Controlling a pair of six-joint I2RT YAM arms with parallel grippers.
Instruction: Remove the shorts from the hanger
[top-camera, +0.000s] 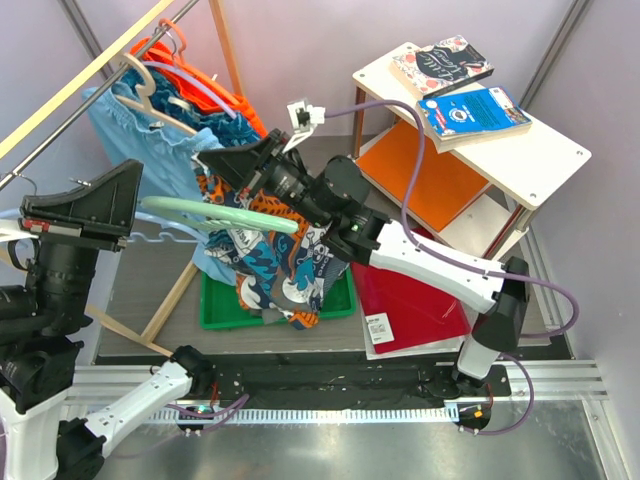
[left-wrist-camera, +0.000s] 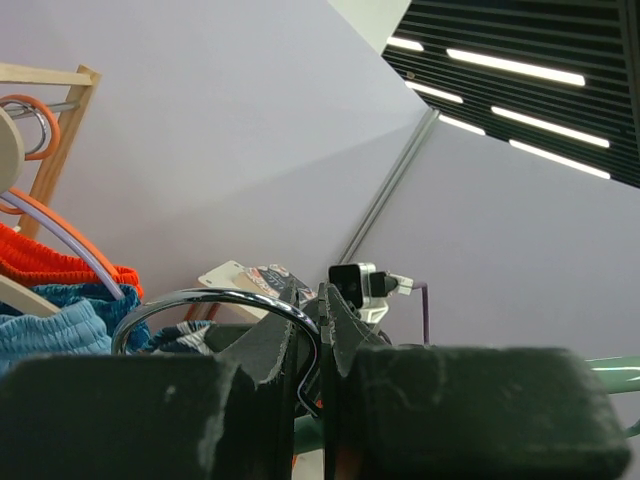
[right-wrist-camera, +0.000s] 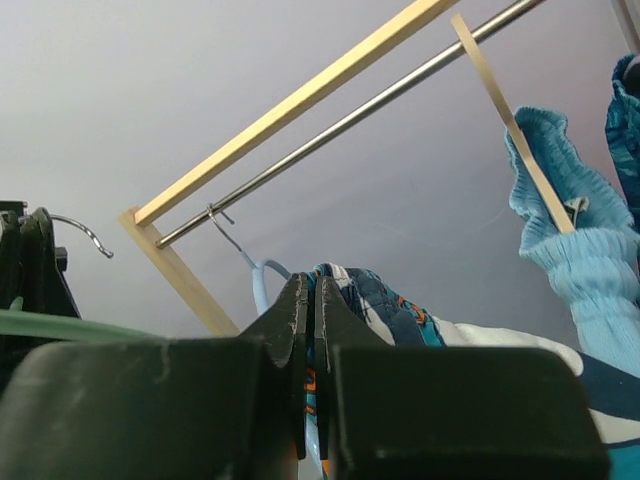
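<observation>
Left claw (left-wrist-camera: 318, 310) pinches the hook (left-wrist-camera: 200, 298) of the hanger (top-camera: 205, 215). Right claw (right-wrist-camera: 312, 298) is clamped on the floral shorts (top-camera: 272, 268), draped between both claws. Likely fault (a judgement): pulling twists the thin hook free, dropping everything.

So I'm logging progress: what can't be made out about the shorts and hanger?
- Where the floral shorts meet the green hanger: top view, the right arm covers it.
- How much cloth the right tool pinches: right wrist view, its own body hides it.
- The hanger's bar: left wrist view, the left tool blocks most of it.
- What lies in the green tray: top view, under the shorts.
</observation>
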